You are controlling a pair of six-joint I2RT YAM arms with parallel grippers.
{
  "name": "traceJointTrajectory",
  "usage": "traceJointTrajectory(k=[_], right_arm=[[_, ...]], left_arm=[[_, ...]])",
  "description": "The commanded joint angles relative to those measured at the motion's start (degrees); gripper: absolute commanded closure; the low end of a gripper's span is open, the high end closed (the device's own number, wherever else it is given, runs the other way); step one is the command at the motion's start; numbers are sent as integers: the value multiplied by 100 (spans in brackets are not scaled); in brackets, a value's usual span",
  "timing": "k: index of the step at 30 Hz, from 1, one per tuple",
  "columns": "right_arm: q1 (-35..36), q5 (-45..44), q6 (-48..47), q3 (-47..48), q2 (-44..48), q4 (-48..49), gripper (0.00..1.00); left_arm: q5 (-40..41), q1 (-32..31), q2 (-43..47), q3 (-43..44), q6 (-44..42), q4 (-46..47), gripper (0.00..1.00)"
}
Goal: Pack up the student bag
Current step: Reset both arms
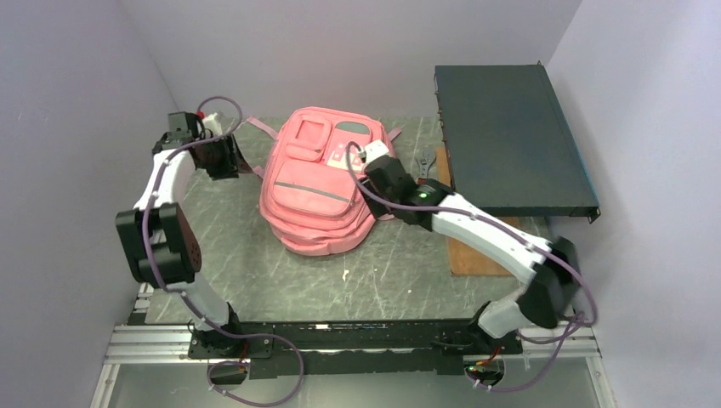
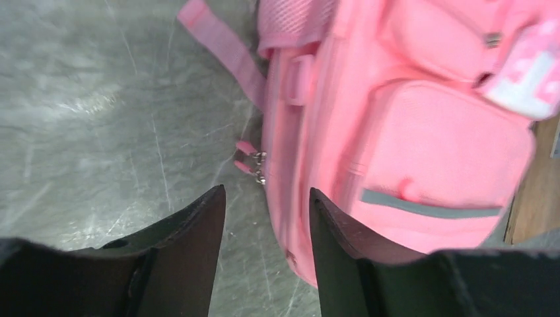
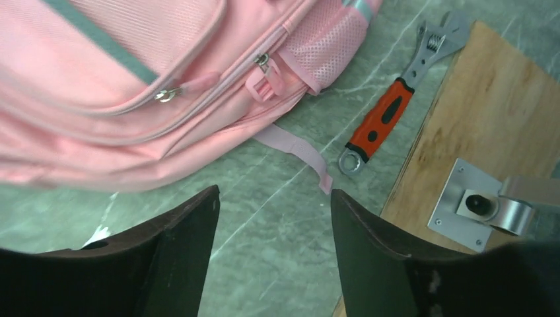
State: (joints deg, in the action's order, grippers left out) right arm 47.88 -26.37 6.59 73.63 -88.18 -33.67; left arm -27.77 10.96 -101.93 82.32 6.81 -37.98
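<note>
The pink backpack (image 1: 316, 183) lies flat in the middle of the table (image 1: 408, 272), with its front pockets facing up. Every zip I can see looks shut, so I think the packing is done or almost done.

The left gripper (image 2: 264, 190) hangs just beside the bag's left side. Its 2 fingers stand apart, and between them I see table and the bag's edge. A little zip pull (image 2: 254, 162) lies right in front of it, so maybe it is there for the zip.

The right gripper (image 3: 274, 191) hangs by the bag's right side. It is spread apart too and holds nothing.

Having 1 arm on each side makes sense. A soft bag flops and slides, so 1 can hold while 1 pulls.

A wrench (image 3: 386, 115) with an orange handle lies on the table near the bag, beside a wooden board (image 3: 475, 112). I cannot tell if it belongs in the bag.
</note>
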Motion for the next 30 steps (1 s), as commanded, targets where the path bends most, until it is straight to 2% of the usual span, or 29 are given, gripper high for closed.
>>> traceJointTrajectory(k=[1,5,8,9,10,13,18,23,30], right_arm=[[29,613,-62,291,1420,-361,32],[29,998,-257,630,2601,-459,26],[29,995,-441,899,3329,-363,22],[30,976,-466,933,3577,-251,20],[33,958,-467,946,3798,-141,17],[29,927,-458,1033,4400,107,7],[29,833,-470,1114,5166,213,2],[33,825,-392,822,5888,428,0],[29,434,-333,758,6036,318,0]], left_arm=[[-65,-44,1563,-80,-212,350,45],[-129,-579,3311,-780,-285,946,39],[-471,-843,4536,-1279,260,1876,30],[-543,-870,4901,-1437,545,2230,7],[-596,-879,5233,-1561,819,2584,1],[-830,-883,5977,-1734,1580,3407,0],[-1048,-886,6875,-1929,2091,4191,0],[-390,-887,7658,-1924,1786,3828,0],[356,-882,8342,-2123,1499,3320,0]])
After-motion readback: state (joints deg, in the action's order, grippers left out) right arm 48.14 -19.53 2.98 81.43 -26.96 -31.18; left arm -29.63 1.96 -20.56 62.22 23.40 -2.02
